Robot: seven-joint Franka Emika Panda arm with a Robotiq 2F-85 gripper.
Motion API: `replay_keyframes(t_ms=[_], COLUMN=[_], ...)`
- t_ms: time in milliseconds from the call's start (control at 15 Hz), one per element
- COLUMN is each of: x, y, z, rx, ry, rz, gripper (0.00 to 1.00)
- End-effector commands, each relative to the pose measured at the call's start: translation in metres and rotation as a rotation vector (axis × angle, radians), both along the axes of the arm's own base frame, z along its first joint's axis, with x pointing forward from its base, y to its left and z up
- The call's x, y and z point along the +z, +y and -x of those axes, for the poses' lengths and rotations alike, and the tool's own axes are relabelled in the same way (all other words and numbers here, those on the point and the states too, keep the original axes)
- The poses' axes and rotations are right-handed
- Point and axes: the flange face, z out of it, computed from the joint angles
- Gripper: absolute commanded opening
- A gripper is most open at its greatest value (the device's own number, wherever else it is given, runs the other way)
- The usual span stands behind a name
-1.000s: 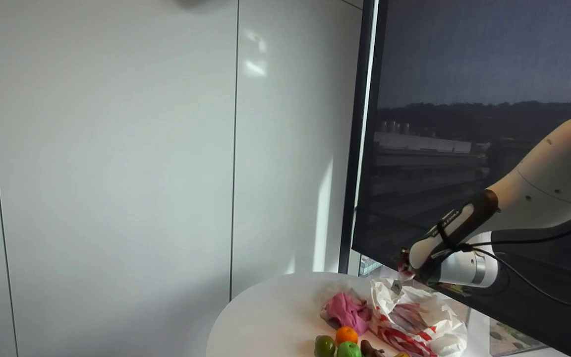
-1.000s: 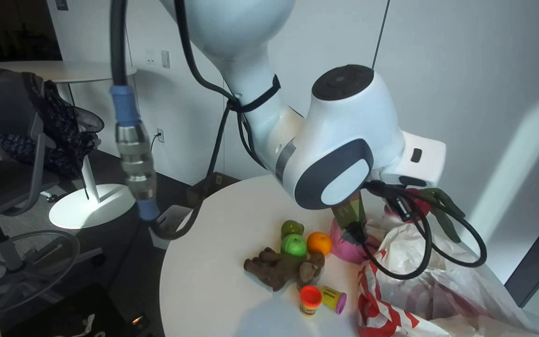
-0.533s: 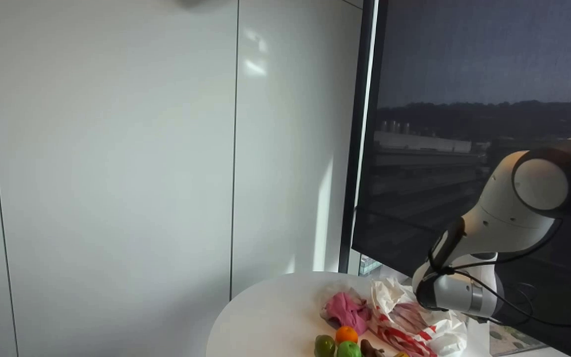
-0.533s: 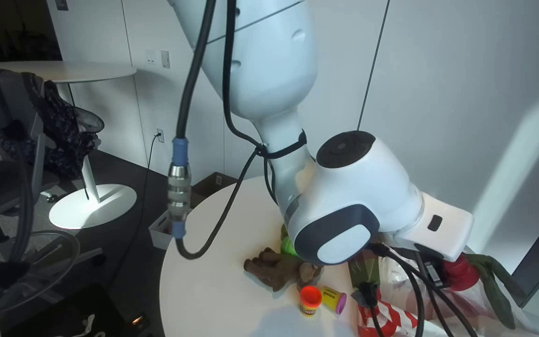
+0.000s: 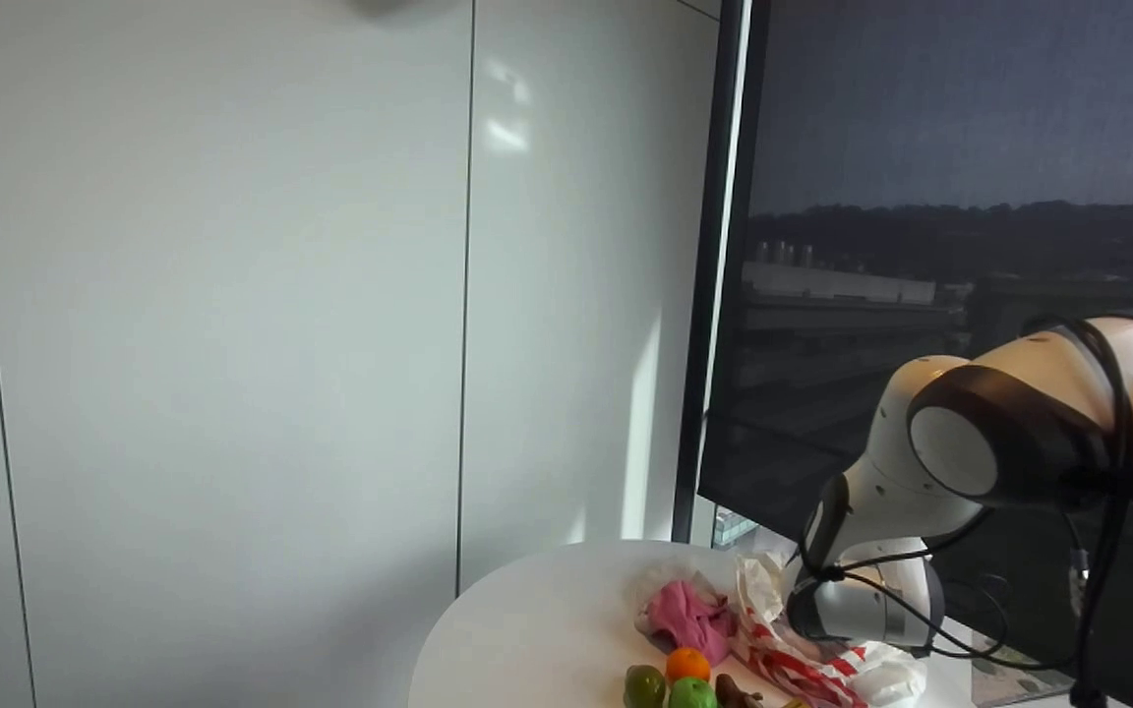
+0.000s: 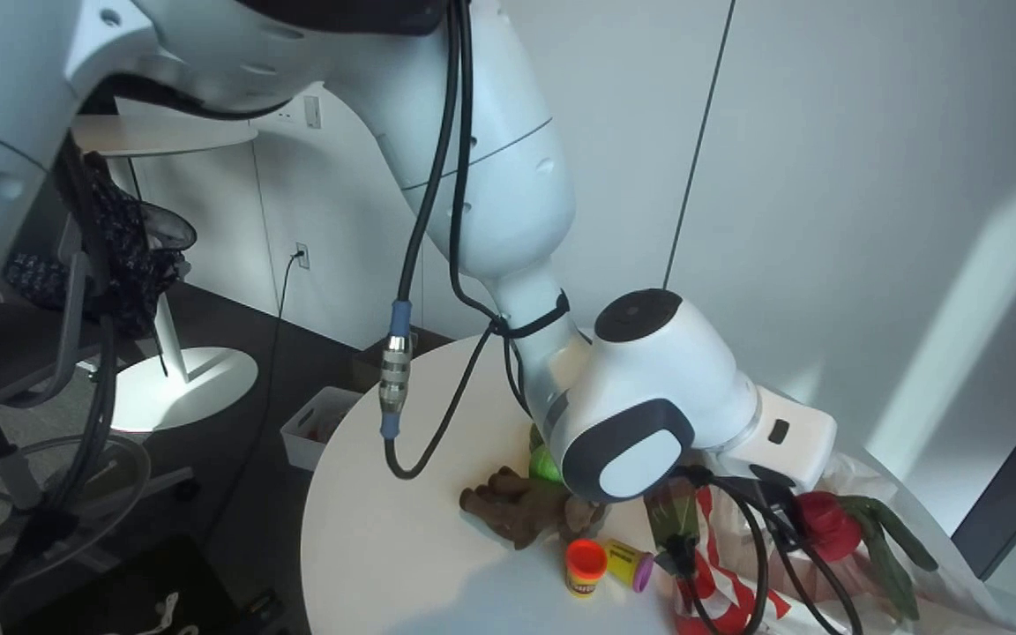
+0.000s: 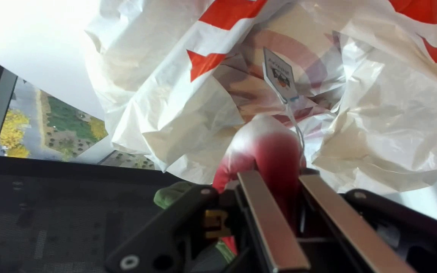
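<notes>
Wrist view: one gripper [image 7: 279,178], at lower right of centre, its two fingers [image 7: 271,222] closed on one red-and-white plush toy [image 7: 275,151].
Toy position: just below centre, between the fingers; in an exterior view, lower right, with two green limbs [image 6: 889,564].
Tag: one printed tag [image 7: 279,74], above the toy, on a white string [image 7: 294,123].
Bag: one crumpled white bag [image 7: 385,110] with red markings, upper middle and right of the wrist view.
Fruit: three at the bottom edge of an exterior view, one orange [image 5: 687,666], one dark green fruit [image 5: 644,686], one light green fruit [image 5: 692,693].
Pink bundle [image 5: 689,619]: one, crumpled, just above the orange.
Tubs: two, lower centre of an exterior view: upright red-lidded tub [image 6: 585,569], purple-lidded tub [image 6: 624,563] on its side.
Brown plush figure [image 6: 521,507]: one, left of the tubs.
</notes>
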Motion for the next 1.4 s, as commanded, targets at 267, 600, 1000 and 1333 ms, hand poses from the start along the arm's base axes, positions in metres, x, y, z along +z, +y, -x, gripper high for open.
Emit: replay_keyframes(t_ms=[267,600,1000,1333], x=[-0.036,-0.067,-0.098,-0.067], y=[-0.005,0.009,0.012,0.045], z=[-0.059,-0.081,-0.073,-0.054], rx=[0.032,0.068,0.085,0.141], ry=[0.083,0.126,0.177,0.178], rz=[-0.002,-0.047,-0.086,-0.098], gripper=[0.09,0.09,0.46,0.86])
